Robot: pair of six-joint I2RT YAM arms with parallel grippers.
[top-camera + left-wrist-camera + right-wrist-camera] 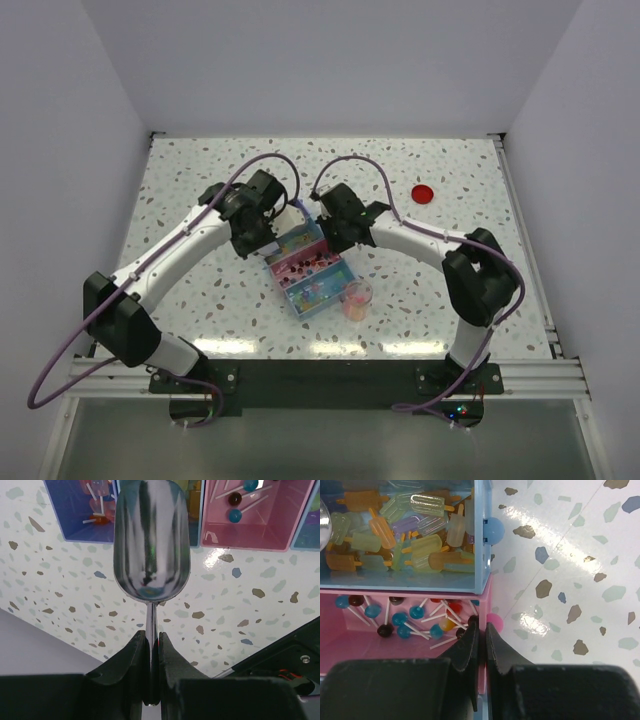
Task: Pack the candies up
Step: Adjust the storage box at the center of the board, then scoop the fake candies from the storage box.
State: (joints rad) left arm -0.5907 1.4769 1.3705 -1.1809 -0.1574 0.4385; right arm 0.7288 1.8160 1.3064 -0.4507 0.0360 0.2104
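Note:
The candies lie in a small set of coloured drawers (297, 243) at the table's middle: pale popsicle-shaped sweets (420, 530) in a light-blue drawer (481, 555), tiny lollipops (415, 614) in a pink drawer (488, 595). A clear cup (356, 299) with orange and pink candies stands right of the drawers. My left gripper (152, 639) is shut on the handle of an empty metal scoop (151, 540), its bowl held over the light-blue drawer. My right gripper (481, 629) is shut on the pink drawer's side wall, beside its pink knob (496, 622).
A round red lid (423, 193) lies at the back right of the speckled table. In the left wrist view a dark-blue drawer (80, 534) and the pink drawer (245, 542) sit beyond the scoop. White walls enclose the table.

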